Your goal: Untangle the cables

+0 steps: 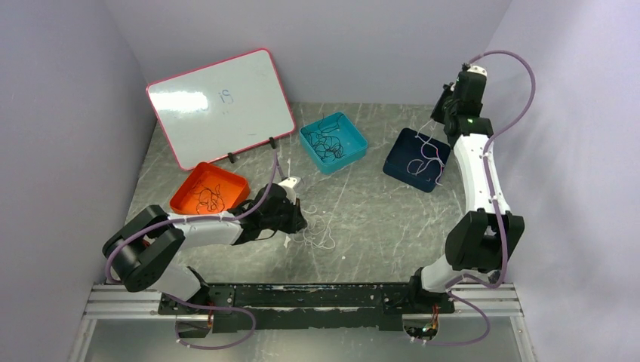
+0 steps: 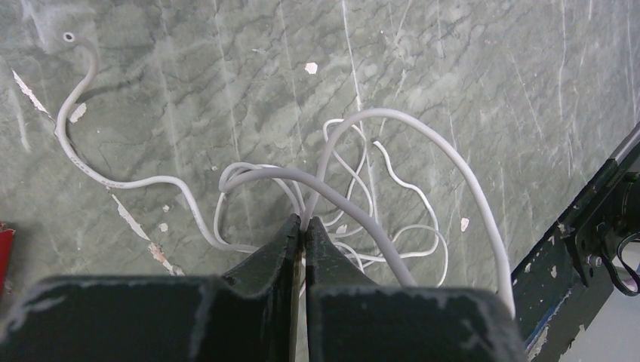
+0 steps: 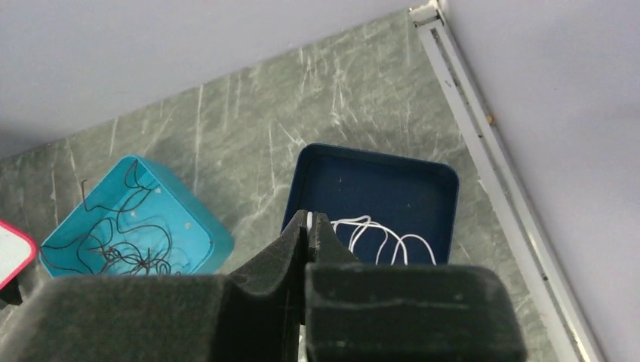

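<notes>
A tangle of white cables (image 1: 317,230) lies on the table's middle front; in the left wrist view the cables (image 2: 355,188) loop over one another. My left gripper (image 2: 303,223) (image 1: 298,219) is shut on a white cable at the tangle's left side. My right gripper (image 3: 310,220) (image 1: 445,105) is raised high at the back right, shut on a thin white cable (image 3: 385,237) that hangs into the dark blue tray (image 3: 377,177) (image 1: 400,162). Black cables (image 1: 326,139) lie in the teal tray (image 1: 355,147). Dark cables (image 1: 207,197) lie in the orange tray (image 1: 234,185).
A whiteboard with a red rim (image 1: 219,105) leans at the back left. The black base rail (image 1: 317,294) runs along the near edge; its corner shows in the left wrist view (image 2: 596,226). Walls close in at left, back and right.
</notes>
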Available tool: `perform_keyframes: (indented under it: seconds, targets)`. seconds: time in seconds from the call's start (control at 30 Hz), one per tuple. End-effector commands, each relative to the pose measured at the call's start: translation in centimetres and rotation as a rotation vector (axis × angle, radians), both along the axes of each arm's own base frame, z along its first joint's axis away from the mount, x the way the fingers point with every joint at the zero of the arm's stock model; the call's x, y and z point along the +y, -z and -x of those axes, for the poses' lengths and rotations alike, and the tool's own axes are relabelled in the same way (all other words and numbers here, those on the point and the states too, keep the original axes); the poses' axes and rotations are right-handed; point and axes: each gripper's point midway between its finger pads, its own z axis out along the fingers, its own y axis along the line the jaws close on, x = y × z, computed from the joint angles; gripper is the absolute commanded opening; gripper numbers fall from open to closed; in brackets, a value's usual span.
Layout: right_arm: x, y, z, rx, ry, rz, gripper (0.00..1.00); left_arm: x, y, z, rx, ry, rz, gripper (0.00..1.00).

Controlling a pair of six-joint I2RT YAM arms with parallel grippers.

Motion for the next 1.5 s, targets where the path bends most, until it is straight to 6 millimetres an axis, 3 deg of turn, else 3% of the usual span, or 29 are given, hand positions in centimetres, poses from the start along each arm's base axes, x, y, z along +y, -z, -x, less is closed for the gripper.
perform_keyframes:
  seconds: [0.0,0.27,0.5,0.6,0.67,0.8,1.0,1.13,1.47]
  targets:
    - [-0.3,2.5,-1.3,0.008,0.018,-0.042,0.00,-1.1,-1.9,0.1,-0.030,0.047,0.042,0.07]
    - [0.7,8.3,-2.0,0.107,-0.023,-0.107,0.00,-1.3,-2.4,0.0,-0.039,0.047,0.050,0.07]
    - [0.4,13.5,-1.5,0.218,0.013,-0.127,0.00,-1.3,-2.2,0.2,-0.033,0.053,0.054,0.07]
    - [0.5,15.9,-1.1,0.276,0.016,-0.140,0.05,-1.4,-2.2,0.2,-0.036,0.055,0.054,0.07]
    - [0.6,17.1,-1.0,0.311,0.012,-0.146,0.15,-1.3,-2.2,0.2,-0.039,0.052,0.055,0.07]
    - [0.7,17.7,-1.0,0.324,0.011,-0.149,0.31,-1.2,-2.3,0.2,-0.045,0.049,0.061,0.07]
    - [0.6,18.3,-0.8,0.362,0.004,-0.133,0.41,-1.2,-2.2,0.3,-0.043,0.053,0.066,0.07]
    - [1.0,20.2,-0.7,0.437,-0.029,-0.144,0.42,-1.3,-2.1,0.4,-0.042,0.055,0.070,0.07]
    - [4.7,23.7,-2.3,0.523,-0.175,-0.213,0.38,-1.1,-2.0,0.2,-0.045,0.040,0.063,0.07]
